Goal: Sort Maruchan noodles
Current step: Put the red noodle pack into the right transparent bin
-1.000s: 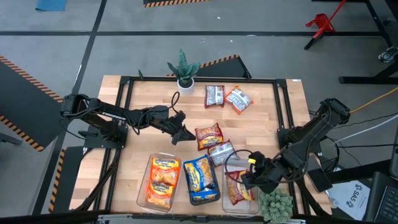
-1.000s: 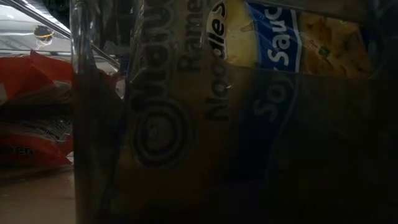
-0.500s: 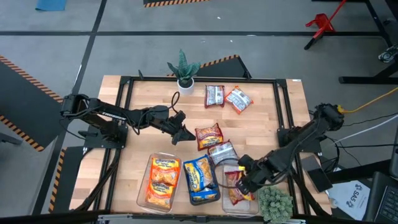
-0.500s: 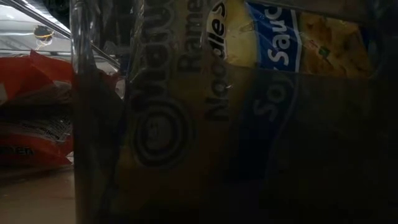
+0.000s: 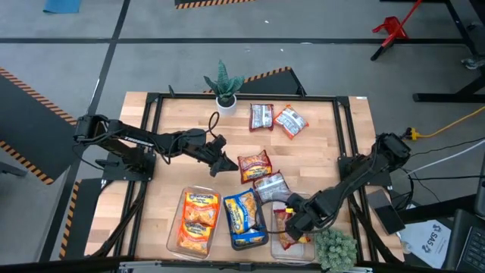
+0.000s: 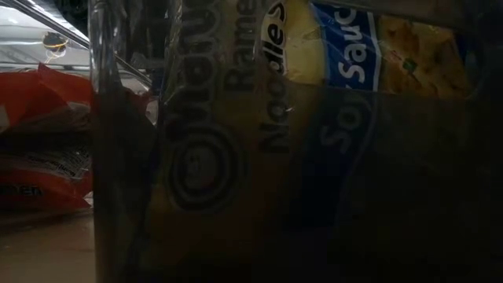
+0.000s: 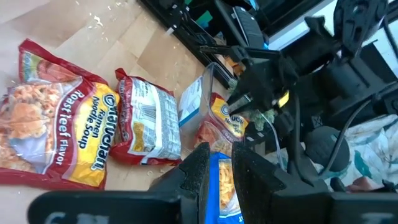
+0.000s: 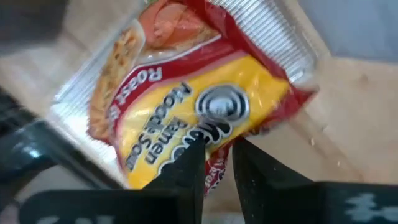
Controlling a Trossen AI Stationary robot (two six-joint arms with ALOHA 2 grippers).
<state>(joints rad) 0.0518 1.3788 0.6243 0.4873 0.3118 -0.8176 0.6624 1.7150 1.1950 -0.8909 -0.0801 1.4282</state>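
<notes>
right claw [image 5: 290, 222]: over the right-hand clear bin [image 5: 306, 246], fingers nearly together on the edge of a red packet [image 8: 205, 118]; grip looks likely, not sure.
left claw [image 5: 225, 165]: near table [image 5: 326, 144] centre, pinched close, empty.
packets: light, crinkly, slippery; pinch a seam edge.
loose: red ones [image 5: 255, 164] mid-table + two at far edge [image 5: 276, 118].
room: bin walls tight, open wood beyond.

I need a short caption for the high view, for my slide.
Right gripper reaches over the red-packet bin; left gripper waits mid-table.
</notes>
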